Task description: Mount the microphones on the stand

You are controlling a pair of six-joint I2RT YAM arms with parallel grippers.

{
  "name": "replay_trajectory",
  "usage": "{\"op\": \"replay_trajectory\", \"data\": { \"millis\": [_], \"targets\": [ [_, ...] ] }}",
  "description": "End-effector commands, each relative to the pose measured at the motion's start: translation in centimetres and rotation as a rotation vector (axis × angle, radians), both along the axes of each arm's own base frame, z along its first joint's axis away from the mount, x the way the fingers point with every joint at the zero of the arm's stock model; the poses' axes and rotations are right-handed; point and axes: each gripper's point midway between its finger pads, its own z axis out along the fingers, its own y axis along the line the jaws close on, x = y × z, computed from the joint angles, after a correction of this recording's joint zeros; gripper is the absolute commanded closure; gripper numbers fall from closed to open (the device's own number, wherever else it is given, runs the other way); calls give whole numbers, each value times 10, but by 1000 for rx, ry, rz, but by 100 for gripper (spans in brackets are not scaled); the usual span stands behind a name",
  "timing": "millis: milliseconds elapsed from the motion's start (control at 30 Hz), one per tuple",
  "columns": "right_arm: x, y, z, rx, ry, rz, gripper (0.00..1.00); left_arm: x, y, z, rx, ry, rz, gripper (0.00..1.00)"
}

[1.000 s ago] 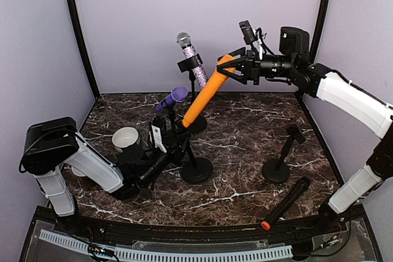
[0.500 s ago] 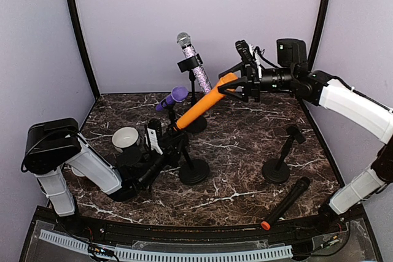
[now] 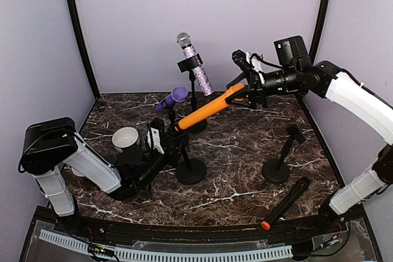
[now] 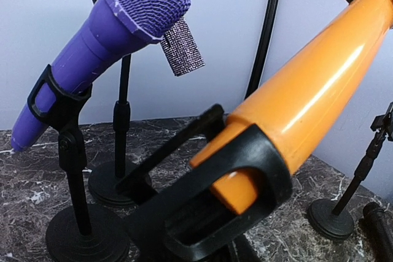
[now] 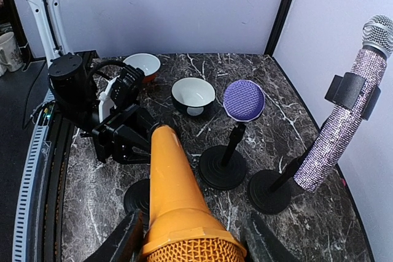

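With its tail lodged in the black stand clip (image 4: 245,164) and its mesh head clamped by the right gripper (image 3: 247,90), the smooth all-orange stick microphone (image 3: 206,110) could be levered out by a skewed push; the left gripper (image 3: 161,142) was closed on the stand.

Dark marble table (image 3: 245,145) carries four round black stand bases (image 3: 191,170), with one empty stand (image 3: 277,162) off to the right. A black microphone (image 3: 286,202) lies flat by the near edge, and two white bowls (image 5: 193,95) sit at the left.
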Motion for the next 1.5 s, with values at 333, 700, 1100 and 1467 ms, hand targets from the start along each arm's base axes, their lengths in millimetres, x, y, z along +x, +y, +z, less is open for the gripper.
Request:
{"op": "replay_trajectory", "data": {
  "millis": [333,700,1100,1467],
  "targets": [
    [-32,3,-101,-285,526,-76,100,-18,-34,59,4,-178,-97,100],
    [-25,17,-62,-269,253,-4,100,-25,-46,61,34,-200,-146,100],
    [-55,34,-77,-527,-114,161,100,-34,-58,55,51,-201,-190,100],
    [-55,86,-97,-501,-21,213,100,-39,-68,50,48,-197,-223,100]
  ]
}}
